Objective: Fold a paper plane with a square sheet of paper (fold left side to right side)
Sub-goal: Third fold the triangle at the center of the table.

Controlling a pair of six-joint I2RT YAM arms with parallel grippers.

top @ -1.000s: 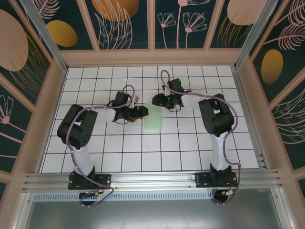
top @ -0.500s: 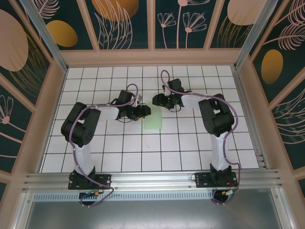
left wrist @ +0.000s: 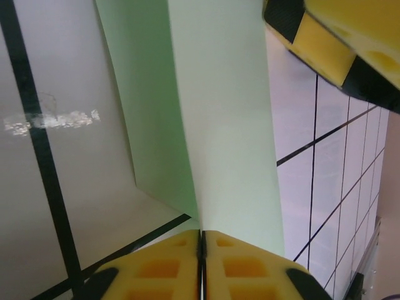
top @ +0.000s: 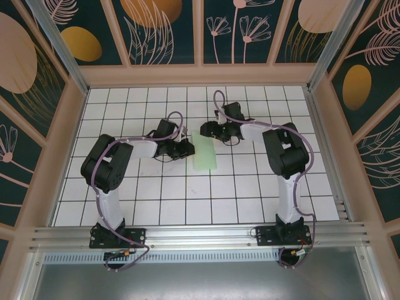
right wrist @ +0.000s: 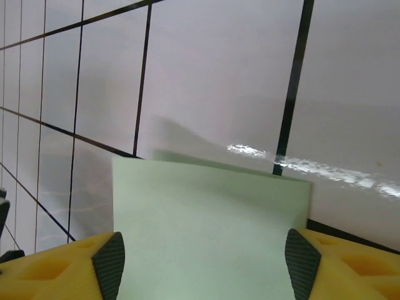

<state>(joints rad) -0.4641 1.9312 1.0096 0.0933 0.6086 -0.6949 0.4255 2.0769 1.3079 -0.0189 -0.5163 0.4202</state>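
The left gripper (left wrist: pixel 201 240) is closed on an edge of the sheet of paper (left wrist: pixel 219 125), apparently so that the folded layers are pinned together. The right gripper (right wrist: pixel 200 269) is spread wide astride the sheet's far end, gripping nothing. The sheet is laid mid-bench (top: pixel 250 187).

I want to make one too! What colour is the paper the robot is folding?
Pale green and plain. The paper shows best in the right wrist view.

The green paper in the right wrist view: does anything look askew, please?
Slightly: on the folded sheet of paper, a thin strip of the lower layer seems to peek past the top layer's far edge, so the edges do not quite match.
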